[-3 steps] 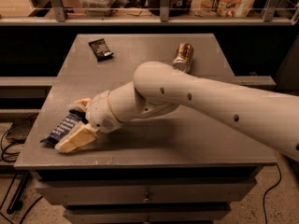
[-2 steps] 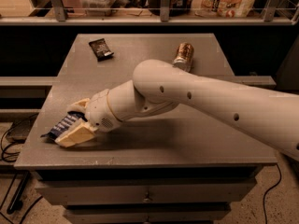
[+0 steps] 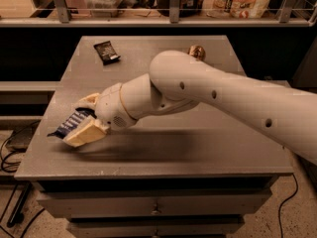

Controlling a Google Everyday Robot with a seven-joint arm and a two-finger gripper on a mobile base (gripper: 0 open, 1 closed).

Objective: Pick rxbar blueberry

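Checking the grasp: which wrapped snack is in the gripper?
The rxbar blueberry, long, navy, white-lettered, clamped in the gripper near the front edge; the squarish black packet lies at the back.

The white arm (image 3: 233, 100) is extended from the right side across the worktop (image 3: 198, 150), bent at a rounded elbow near the middle. The wrist (image 3: 121, 110) is angled down and leftward toward the front left corner. The gripper (image 3: 75, 123) is placed close to the left edge, just above the surface. Its two tan fingers (image 3: 86, 133) are closed, one above and one below, on the rxbar blueberry (image 3: 68, 126), which is gripped flat between them.
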